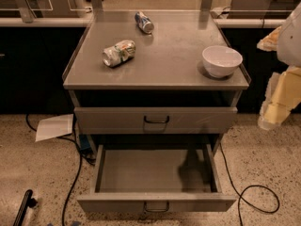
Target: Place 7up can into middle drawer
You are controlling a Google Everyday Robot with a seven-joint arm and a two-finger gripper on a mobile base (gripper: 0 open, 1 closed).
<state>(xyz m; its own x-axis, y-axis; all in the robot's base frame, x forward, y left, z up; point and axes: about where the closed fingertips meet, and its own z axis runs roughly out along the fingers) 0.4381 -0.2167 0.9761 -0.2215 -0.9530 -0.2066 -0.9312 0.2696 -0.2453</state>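
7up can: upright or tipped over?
Tipped: the creased white-and-green 7up can lies sideways on the grey metal tabletop. The claw hangs beyond its right edge.

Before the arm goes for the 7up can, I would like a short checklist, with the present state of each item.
1. 7up can free on the table top, lying on its side: ok.
2. Middle drawer pulled open: ok.
3. Top drawer shut, not covering the open one: ok.
4. Blue can apart from the 7up can: ok.
5. White bowl away from the 7up can, on the right side: ok.
6. Tool above the can: not ok; it hangs off the table's right side.
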